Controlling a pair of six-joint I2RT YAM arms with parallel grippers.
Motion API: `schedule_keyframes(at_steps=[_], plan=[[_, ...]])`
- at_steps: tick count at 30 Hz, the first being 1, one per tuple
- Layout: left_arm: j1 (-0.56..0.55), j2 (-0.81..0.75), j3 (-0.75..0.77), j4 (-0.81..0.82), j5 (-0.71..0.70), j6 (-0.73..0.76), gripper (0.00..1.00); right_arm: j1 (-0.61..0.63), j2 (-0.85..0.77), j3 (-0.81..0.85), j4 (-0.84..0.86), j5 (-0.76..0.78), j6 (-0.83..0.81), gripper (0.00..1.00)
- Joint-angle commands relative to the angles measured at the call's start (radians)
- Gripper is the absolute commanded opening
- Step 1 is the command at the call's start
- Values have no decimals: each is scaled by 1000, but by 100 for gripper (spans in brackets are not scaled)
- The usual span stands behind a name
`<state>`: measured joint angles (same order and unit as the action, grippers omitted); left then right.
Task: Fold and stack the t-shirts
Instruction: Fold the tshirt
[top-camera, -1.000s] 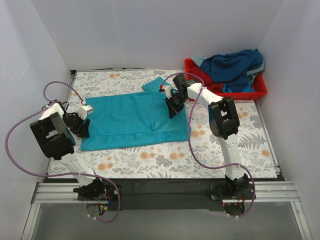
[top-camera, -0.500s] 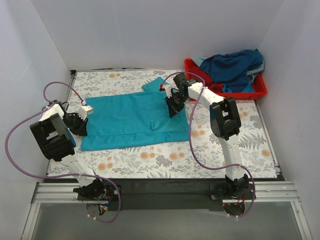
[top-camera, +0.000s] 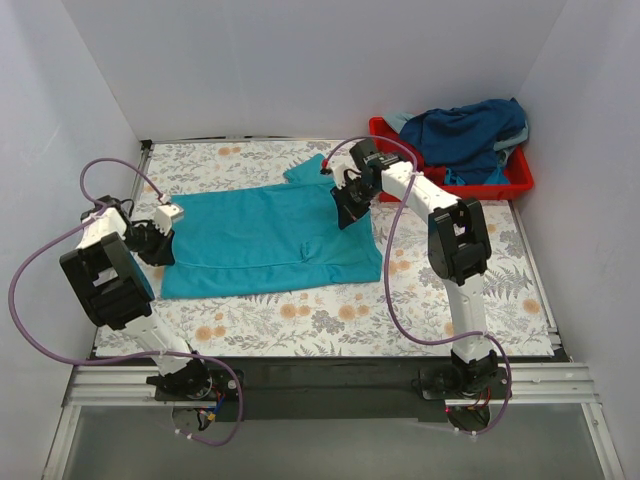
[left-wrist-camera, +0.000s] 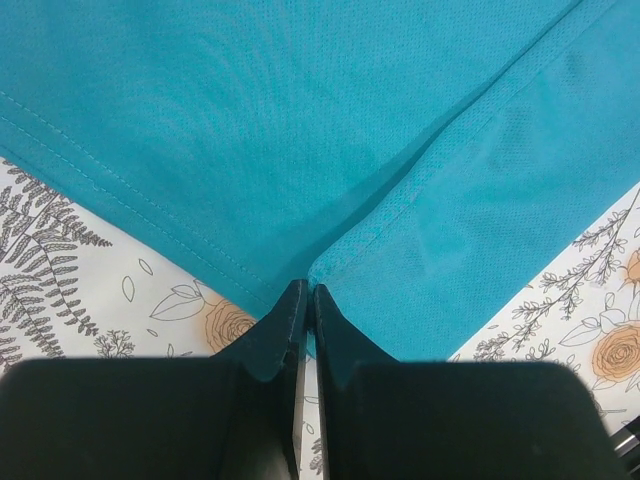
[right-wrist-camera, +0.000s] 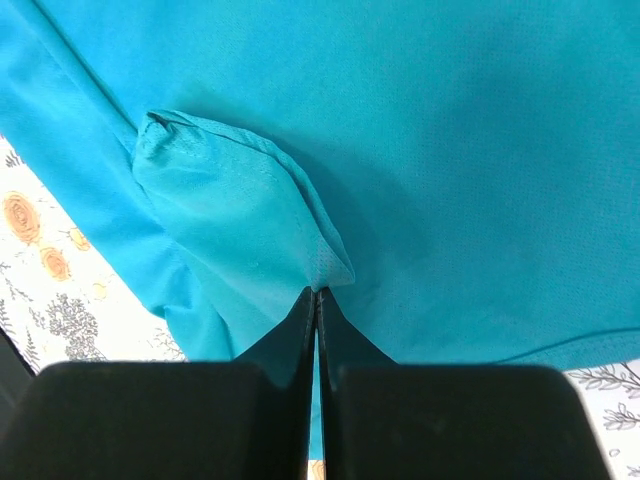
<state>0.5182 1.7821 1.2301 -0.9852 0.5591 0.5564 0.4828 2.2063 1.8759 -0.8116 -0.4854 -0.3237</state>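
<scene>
A teal-turquoise t-shirt (top-camera: 262, 240) lies spread on the floral table, partly folded. My left gripper (top-camera: 152, 244) is shut on its left edge; in the left wrist view the jaws (left-wrist-camera: 307, 293) pinch a folded hem corner of the shirt (left-wrist-camera: 330, 130). My right gripper (top-camera: 346, 211) is shut on the shirt's right part; in the right wrist view the jaws (right-wrist-camera: 316, 292) pinch a raised fold of the shirt (right-wrist-camera: 240, 205). A navy blue shirt (top-camera: 462, 132) with teal cloth under it lies piled in the red tray.
The red plastic tray (top-camera: 521, 178) stands at the back right, beside the right wall. White walls close in the floral table (top-camera: 300, 325) on the left, back and right. The arms' bases sit on the black rail at the near edge.
Both grippers have moved a little up with the shirt in them. The shirt's left and right edges have shifted slightly with them.
</scene>
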Motion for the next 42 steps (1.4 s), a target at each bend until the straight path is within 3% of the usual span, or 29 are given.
schedule_keyframes(at_steps=[1, 26, 42], plan=[[8, -59, 9, 22, 47, -3, 0, -10, -69, 5, 14, -19, 15, 1], [54, -125, -18, 120, 191, -10, 0, -21, -80, 61, 60, -27, 40, 1], [62, -138, -69, 250, 213, -58, 0, -30, -40, 117, 86, -1, 40, 1]])
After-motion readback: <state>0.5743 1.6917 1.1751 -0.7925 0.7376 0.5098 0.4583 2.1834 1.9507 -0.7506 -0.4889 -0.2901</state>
